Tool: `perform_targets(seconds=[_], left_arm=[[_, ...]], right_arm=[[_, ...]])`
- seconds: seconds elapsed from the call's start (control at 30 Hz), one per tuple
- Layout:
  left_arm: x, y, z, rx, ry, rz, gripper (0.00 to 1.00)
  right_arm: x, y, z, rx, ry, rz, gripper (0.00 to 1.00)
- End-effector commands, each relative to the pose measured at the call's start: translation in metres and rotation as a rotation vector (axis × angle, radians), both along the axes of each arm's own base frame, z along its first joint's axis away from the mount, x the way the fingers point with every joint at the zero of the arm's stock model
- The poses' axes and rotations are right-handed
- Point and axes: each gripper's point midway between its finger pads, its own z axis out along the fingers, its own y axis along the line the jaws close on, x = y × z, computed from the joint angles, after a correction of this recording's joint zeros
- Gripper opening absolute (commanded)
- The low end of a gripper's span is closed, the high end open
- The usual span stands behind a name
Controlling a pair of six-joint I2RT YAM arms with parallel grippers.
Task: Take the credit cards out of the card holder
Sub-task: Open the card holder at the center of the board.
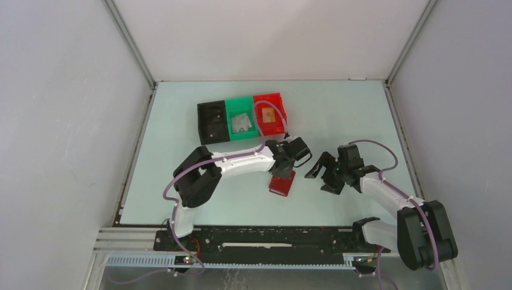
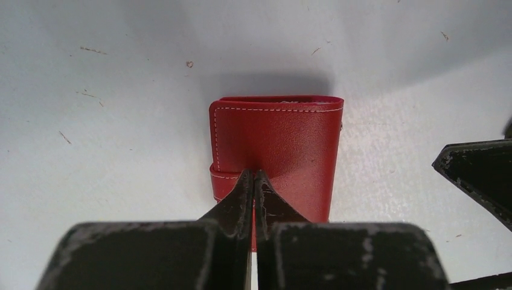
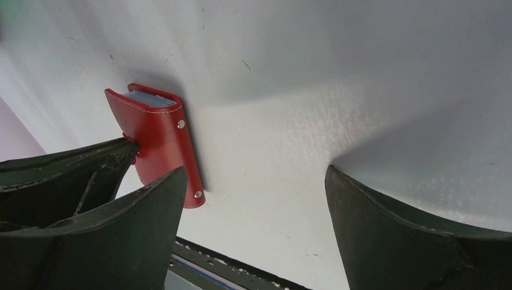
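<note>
The dark-red card holder [image 1: 282, 183] lies closed on the table between the two arms. My left gripper [image 2: 253, 175] is shut, its tips pinched together over the middle of the holder's [image 2: 278, 139] face beside the strap tab [image 2: 222, 181]. A light blue credit card edge [image 3: 145, 99] shows in the holder's [image 3: 160, 142] far open end. A grey card [image 1: 241, 122] lies in the green bin, a tan one [image 1: 270, 115] in the red bin. My right gripper [image 1: 323, 178] hovers open just right of the holder, with nothing between its fingers [image 3: 252, 181].
Three joined bins stand behind the holder: black [image 1: 212, 124], green [image 1: 232, 109] and red [image 1: 279, 99]. The dark rail of the table's near edge [image 3: 241, 269] runs just below the right gripper. White walls enclose the table.
</note>
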Motion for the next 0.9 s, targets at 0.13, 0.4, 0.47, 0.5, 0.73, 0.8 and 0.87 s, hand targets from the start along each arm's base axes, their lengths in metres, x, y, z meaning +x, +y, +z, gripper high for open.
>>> perform_targets(seconds=[0.13, 0.4, 0.47, 0.5, 0.73, 0.8, 0.87], left_arm=[[-0.007, -0.006, 0.022, -0.175, 0.071, -0.005, 0.00], [-0.006, -0.008, 0.049, -0.446, 0.173, 0.008, 0.00], [-0.007, -0.006, 0.050, -0.476, 0.188, 0.013, 0.00], [-0.006, -0.004, 0.051, -0.486, 0.190, 0.018, 0.00], [-0.011, -0.009, 0.048, -0.565, 0.239, 0.027, 0.00], [-0.011, -0.009, 0.048, -0.566, 0.238, 0.029, 0.00], [-0.010, -0.007, 0.048, -0.567, 0.234, 0.035, 0.00]], right_arm=[[-0.007, 0.016, 0.006, 0.037, -0.001, 0.024, 0.94], [-0.015, 0.079, 0.012, 0.181, -0.022, 0.132, 0.95], [-0.014, 0.090, 0.010, 0.238, -0.020, 0.132, 0.94], [-0.014, 0.094, 0.010, 0.263, -0.021, 0.136, 0.93], [-0.018, 0.124, 0.010, 0.363, -0.008, 0.169, 0.85], [-0.018, 0.126, 0.010, 0.383, -0.004, 0.159, 0.73], [-0.017, 0.125, 0.009, 0.386, -0.007, 0.146, 0.51]])
